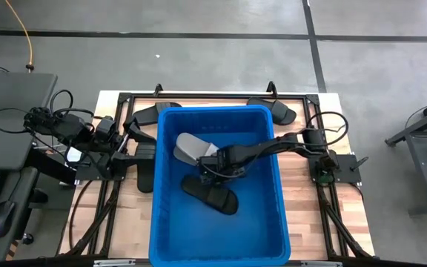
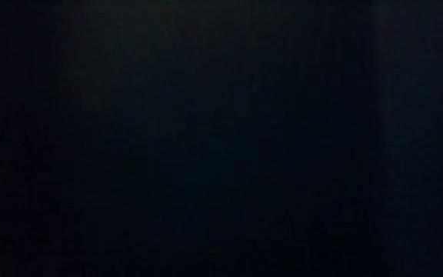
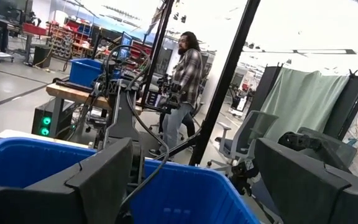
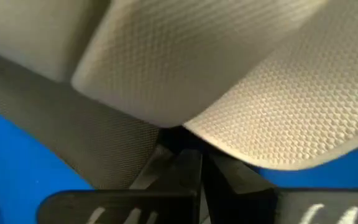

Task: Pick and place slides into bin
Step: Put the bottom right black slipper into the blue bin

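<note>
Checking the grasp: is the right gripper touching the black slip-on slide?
Touching. The right wrist view shows the gripper shut at the black textured slide, inside the blue bin.

Two slides [image 1: 196, 148] in bin [image 1: 273, 222]; others on table [image 1: 306, 185] beside it.

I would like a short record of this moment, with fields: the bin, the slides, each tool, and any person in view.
bin: blue bin at the middle of the table
slides in bin: one grey slide, one black slide
slides outside: black ones on the table, behind the bin and at its left
right tool: inside the bin, shut at the black slide
left tool: open, empty, beside the bin's left rim
person: one, in a plaid shirt, in the room behind
low view: dark, shows nothing
</note>
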### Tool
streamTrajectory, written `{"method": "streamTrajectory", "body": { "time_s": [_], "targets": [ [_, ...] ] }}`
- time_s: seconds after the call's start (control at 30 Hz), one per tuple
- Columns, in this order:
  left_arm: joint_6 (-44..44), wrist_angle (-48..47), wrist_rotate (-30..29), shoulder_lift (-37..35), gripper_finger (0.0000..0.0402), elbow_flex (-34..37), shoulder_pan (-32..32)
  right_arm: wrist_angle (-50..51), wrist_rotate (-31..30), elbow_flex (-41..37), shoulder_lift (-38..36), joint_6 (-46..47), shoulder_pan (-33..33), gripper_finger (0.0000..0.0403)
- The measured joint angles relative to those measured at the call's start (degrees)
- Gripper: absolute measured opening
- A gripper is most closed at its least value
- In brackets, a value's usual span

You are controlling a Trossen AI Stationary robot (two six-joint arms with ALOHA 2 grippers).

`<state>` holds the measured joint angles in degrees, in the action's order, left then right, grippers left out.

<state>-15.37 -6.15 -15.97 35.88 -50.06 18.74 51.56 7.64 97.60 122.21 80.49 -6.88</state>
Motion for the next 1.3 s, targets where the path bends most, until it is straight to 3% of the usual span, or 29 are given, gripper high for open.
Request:
{"method": "streamTrajectory", "body": {
  "time_s": [0.2, 0.57, 0.67, 0.87, 1.3],
  "targets": [
    [0.00, -0.04, 0.00, 0.00, 0.0326, 0.00, 0.00, -5.72, 0.76, 0.25, -0.33, -6.03, -0.55, 0.0000],
    [-0.03, -0.11, -0.07, -0.02, 0.0326, 0.00, 0.02, -5.70, 16.73, 0.00, 0.15, -26.67, -3.97, 0.0000],
    [-0.05, -0.28, -0.07, -0.02, 0.0326, 0.00, 0.00, -2.68, 15.95, -0.04, 0.15, -24.24, -4.95, 0.0000],
    [-0.05, -0.46, -0.09, -0.01, 0.0326, 0.00, 0.01, -3.83, 7.03, -0.07, 0.15, -12.01, -3.36, 0.0000],
    [-1.60, -0.44, -1.03, -0.02, 0.0326, 0.00, 0.02, -12.68, 4.78, 0.00, 2.34, -6.06, 1.34, 0.0000]
  ]
}}
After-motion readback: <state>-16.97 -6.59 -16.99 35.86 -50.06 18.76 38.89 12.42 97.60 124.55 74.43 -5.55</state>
